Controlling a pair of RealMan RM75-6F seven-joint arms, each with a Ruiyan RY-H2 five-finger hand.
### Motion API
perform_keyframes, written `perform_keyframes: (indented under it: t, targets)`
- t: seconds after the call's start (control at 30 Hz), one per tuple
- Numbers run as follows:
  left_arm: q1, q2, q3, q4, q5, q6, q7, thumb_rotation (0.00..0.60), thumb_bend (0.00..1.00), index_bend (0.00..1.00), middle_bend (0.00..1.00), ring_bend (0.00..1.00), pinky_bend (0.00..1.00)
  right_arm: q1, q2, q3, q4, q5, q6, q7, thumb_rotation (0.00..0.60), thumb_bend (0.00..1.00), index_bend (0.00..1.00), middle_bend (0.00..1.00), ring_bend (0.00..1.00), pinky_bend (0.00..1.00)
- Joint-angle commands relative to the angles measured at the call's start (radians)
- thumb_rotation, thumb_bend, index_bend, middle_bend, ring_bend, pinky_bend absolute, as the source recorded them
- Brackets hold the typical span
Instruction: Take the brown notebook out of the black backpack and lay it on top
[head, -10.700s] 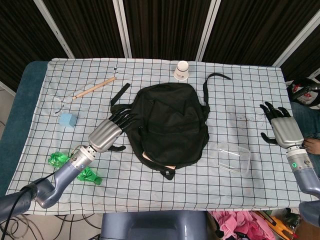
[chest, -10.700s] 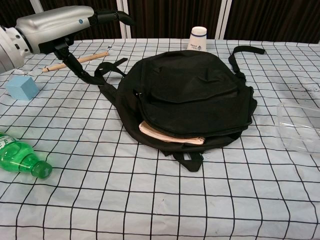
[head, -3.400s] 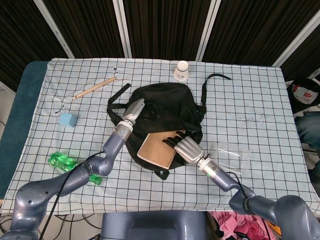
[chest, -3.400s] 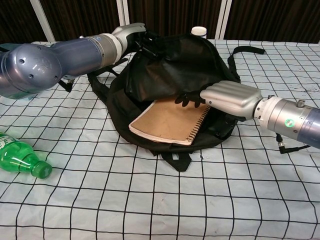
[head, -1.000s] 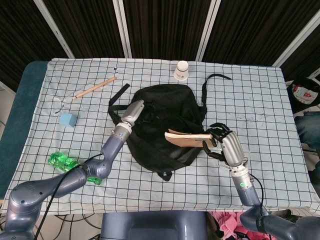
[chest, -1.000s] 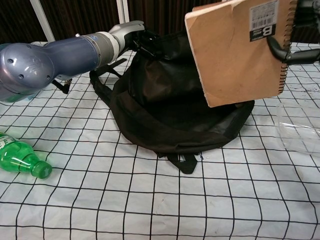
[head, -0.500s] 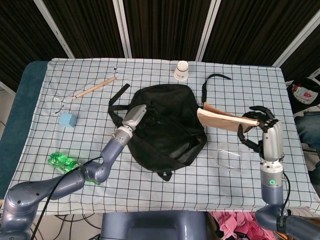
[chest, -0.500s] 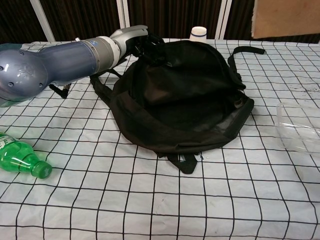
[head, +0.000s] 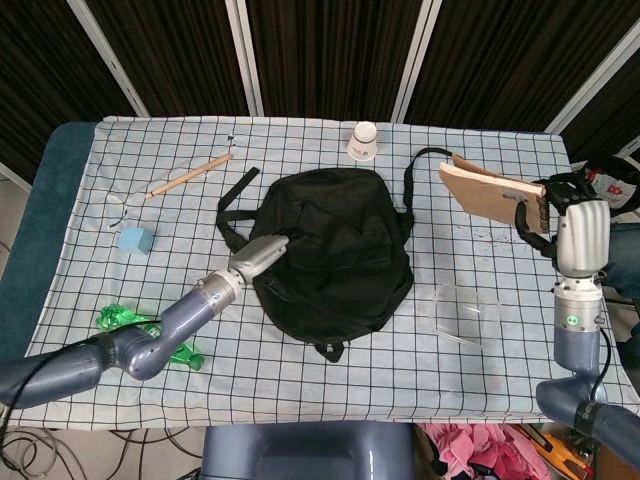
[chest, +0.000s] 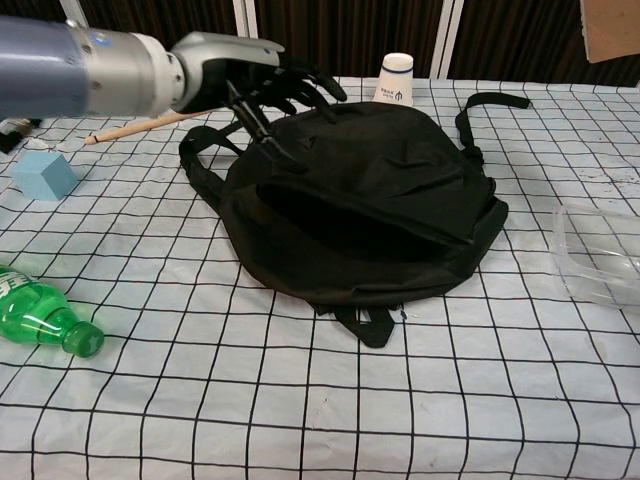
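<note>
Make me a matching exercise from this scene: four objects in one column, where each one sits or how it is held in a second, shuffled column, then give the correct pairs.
Objects:
1. brown notebook
2. paper cup
3. green plastic bottle
4. clear plastic container

Places:
A. lying on its side near the table's front left edge
B. on the cloth, right of the black backpack
C. held in the air by the right hand
D. upside down at the far side of the table, behind the backpack

Pairs: 1-C, 2-D, 3-A, 4-B
</note>
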Motion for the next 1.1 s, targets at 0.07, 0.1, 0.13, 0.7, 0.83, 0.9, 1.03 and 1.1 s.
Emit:
perform_keyframes:
  t: [0.07,0.1,0.13,0.7,0.83,0.9,1.03,1.1]
  targets:
    - [0.091,0.276,0.058,-0.255,0.08,-0.061,-0.007,0.6,0.04,0.1,0.13,0.0,0.0,0.044,-0.036,-0.001,0.052,0.016,-0.063,-0.02,0.6,0.51,0.79,0.66,0.59,0.33]
    - [0.104,0.299,0.064,-0.272,0.097,-0.047,-0.002,0.6,0.04,0.1,0.13,0.0,0.0,0.053,-0.044,-0.003,0.06,0.014,-0.073,-0.023,0.6,0.51,0.79,0.66,0.59,0.33]
    - [0.125,0.324,0.071,-0.286,0.12,-0.016,0.009,0.6,0.04,0.1,0.12,0.0,0.0,0.064,-0.057,-0.007,0.069,0.011,-0.082,-0.029,0.6,0.51,0.79,0.66,0.59,0.33]
    - [0.282,0.256,0.074,-0.11,0.304,0.372,-0.263,0.6,0.04,0.12,0.15,0.0,0.0,0.217,-0.394,-0.159,0.28,-0.113,-0.181,-0.362,0.6,0.51,0.79,0.65,0.59,0.33]
    - [0.274,0.241,0.071,-0.065,0.301,0.372,-0.311,0.6,0.05,0.13,0.15,0.0,0.0,0.236,-0.456,-0.19,0.324,-0.14,-0.196,-0.417,0.6,0.51,0.79,0.65,0.59,0.34]
    - [0.272,0.236,0.07,-0.048,0.302,0.377,-0.323,0.6,0.05,0.13,0.16,0.0,0.0,0.234,-0.476,-0.214,0.33,-0.157,-0.195,-0.432,0.6,0.51,0.79,0.65,0.58,0.34]
    - [0.27,0.234,0.074,-0.03,0.303,0.381,-0.338,0.6,0.05,0.14,0.16,0.0,0.0,0.215,-0.48,-0.261,0.288,-0.186,-0.193,-0.453,0.6,0.5,0.77,0.64,0.57,0.32]
    - [0.269,0.233,0.074,-0.024,0.297,0.381,-0.342,0.6,0.05,0.14,0.16,0.0,0.0,0.203,-0.471,-0.276,0.241,-0.196,-0.185,-0.459,0.6,0.49,0.68,0.6,0.54,0.31]
